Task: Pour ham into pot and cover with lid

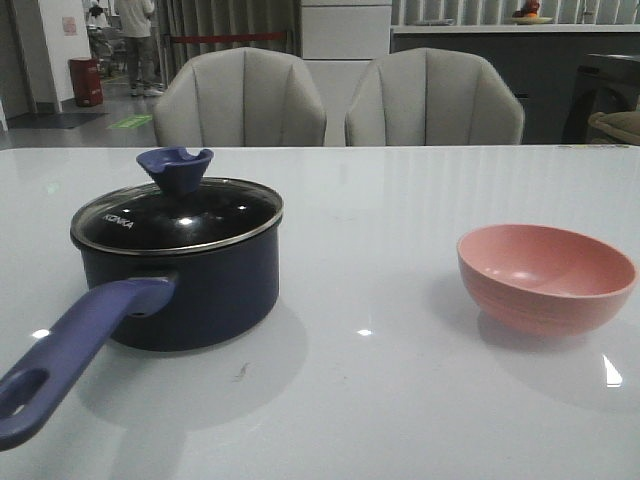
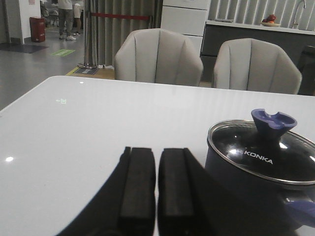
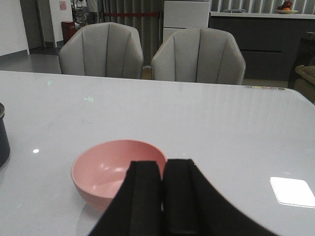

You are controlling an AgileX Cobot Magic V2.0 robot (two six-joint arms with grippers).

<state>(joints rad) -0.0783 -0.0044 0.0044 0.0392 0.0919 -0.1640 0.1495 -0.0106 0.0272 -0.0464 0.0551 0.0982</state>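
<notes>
White "KONKA" lettering runs across the glass of the lid (image 1: 180, 222), readable in both the front and left wrist views. The lid sits flat on the pot (image 1: 190, 290), its metal rim seated all round the pot's edge and its blue notched knob (image 1: 175, 168) upright on top. The glass reads dark, so the pot's contents cannot be made out and no ham can be seen. The pot's long purple-blue handle (image 1: 70, 355) reaches from the pot toward the camera, the hole at its near end.

Well apart from the pot, to its right on the white table (image 1: 380, 200), stands the pink bowl (image 1: 546, 277), upright, and nothing shows inside it in either the front view or the right wrist view.

The left gripper (image 2: 156, 189) hovers just beside the pot on the side away from the bowl, fingers pressed close together with only a thin slit between them, holding nothing. The right gripper (image 3: 163, 194) hangs near the bowl's rim, its fingers likewise drawn together and empty. Two grey chairs (image 1: 240, 100) stand beyond the pot, behind the table.
</notes>
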